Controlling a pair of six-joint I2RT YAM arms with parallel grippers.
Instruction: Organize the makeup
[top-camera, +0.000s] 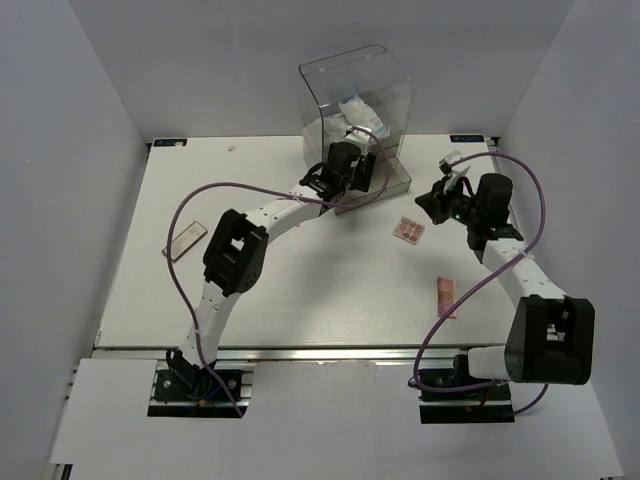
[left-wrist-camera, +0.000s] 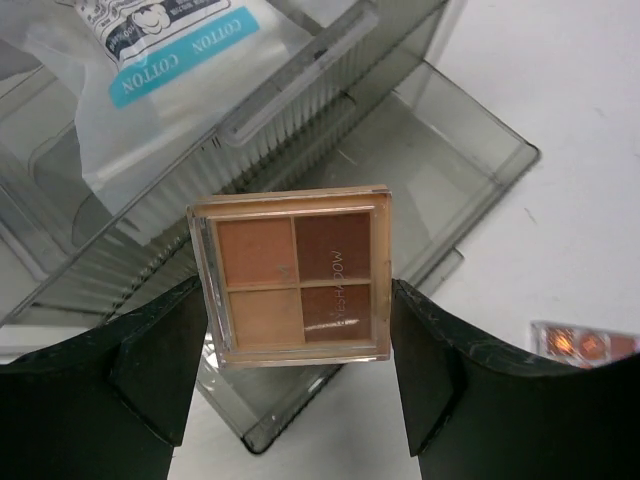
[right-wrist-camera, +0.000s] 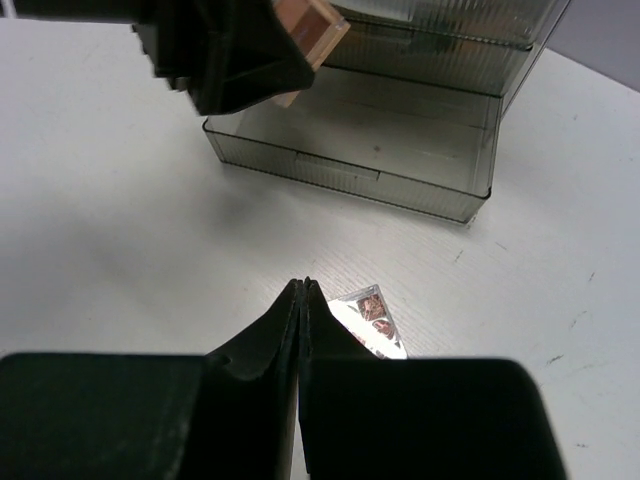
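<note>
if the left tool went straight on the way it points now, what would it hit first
The left tool, shut on the four-pan palette, points into the pulled-out clear drawer. The palette would likely meet the drawer's floor first, though depth is unclear.

the top camera looked down from high above the near edge of the table (top-camera: 300, 290), taking in all of it. the left wrist camera sat very near the open drawer (left-wrist-camera: 440, 170), facing into it. the right wrist camera looked low across the table from farther off; both wrist views shared that drawer and the square palette (left-wrist-camera: 295, 275).
</note>
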